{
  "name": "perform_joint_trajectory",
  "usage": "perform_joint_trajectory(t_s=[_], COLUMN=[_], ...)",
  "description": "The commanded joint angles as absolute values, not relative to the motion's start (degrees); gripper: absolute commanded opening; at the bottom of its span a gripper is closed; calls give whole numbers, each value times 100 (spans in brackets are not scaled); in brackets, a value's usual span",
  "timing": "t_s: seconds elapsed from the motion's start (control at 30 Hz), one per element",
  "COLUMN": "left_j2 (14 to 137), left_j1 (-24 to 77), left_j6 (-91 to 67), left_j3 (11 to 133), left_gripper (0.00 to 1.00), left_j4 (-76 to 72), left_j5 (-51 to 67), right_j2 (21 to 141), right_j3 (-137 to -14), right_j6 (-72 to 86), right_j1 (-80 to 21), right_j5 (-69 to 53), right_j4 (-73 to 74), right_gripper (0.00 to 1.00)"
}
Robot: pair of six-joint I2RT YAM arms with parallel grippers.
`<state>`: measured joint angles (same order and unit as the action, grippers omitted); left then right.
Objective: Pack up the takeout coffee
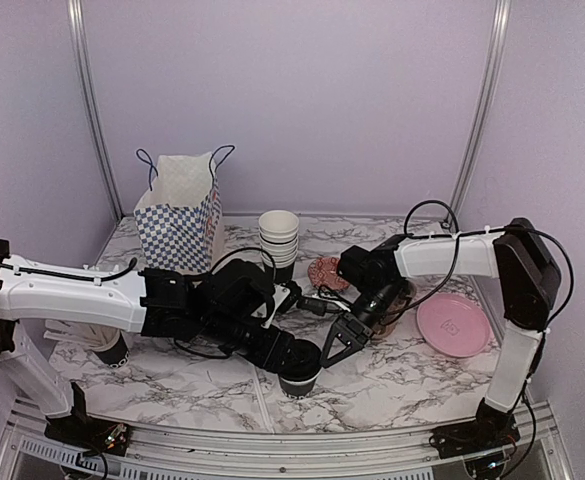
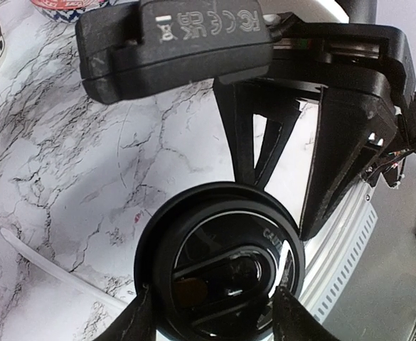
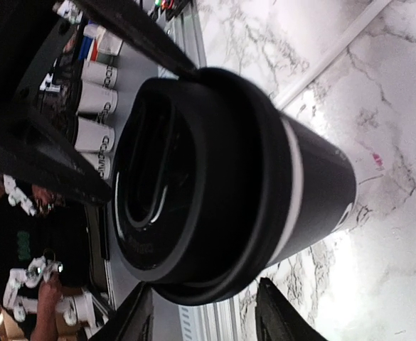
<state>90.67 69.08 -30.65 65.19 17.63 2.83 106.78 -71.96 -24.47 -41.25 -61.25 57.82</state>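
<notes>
The takeout coffee, a small black cup with a black lid, stands upright on the marble table near the front middle. My left gripper reaches in from the left and looks down at a slant on the lid; its fingers stand open at the lid's two sides. My right gripper comes from the right, open, just beside the cup top. In the right wrist view the takeout coffee fills the frame, with the gripper straddling the lid's lower edge and a gap at the right finger.
A blue-checked paper bag stands open at the back left. A stack of white-rimmed cups is behind the arms, with a pink plate to the right. Another black cup sits under the left arm. The table's front rail is close.
</notes>
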Motion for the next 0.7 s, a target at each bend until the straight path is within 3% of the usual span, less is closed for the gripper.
perform_joint_trajectory(t_s=[0.0, 0.13, 0.43, 0.53, 0.63, 0.67], left_j2=[8823, 8665, 8530, 8391, 8150, 8038], left_j1=[6961, 6953, 6952, 6963, 7041, 7066], left_j6=[-3034, -2964, -2600, -2270, -1764, -1604], left_j3=[6571, 6579, 6485, 6344, 6095, 5940], left_gripper=[58, 60, 60, 64, 70, 70], left_j4=[2135, 2321, 2351, 2336, 2076, 1914], left_j5=[-50, -263, -320, -301, -345, -399], right_j2=[10608, 10428, 9808, 9240, 8593, 8418], right_j3=[-7396, -7275, -6775, -6231, -5565, -5385], right_j6=[-2721, -2741, -3208, -3448, -3624, -3702], right_j1=[-4127, -4021, -3957, -3999, -4120, -4221], right_j5=[-6038, -5836, -5070, -4389, -3944, -3813], right_j4=[5678, 5601, 5154, 4387, 3419, 3171], right_gripper=[53, 63, 69, 79, 98, 99])
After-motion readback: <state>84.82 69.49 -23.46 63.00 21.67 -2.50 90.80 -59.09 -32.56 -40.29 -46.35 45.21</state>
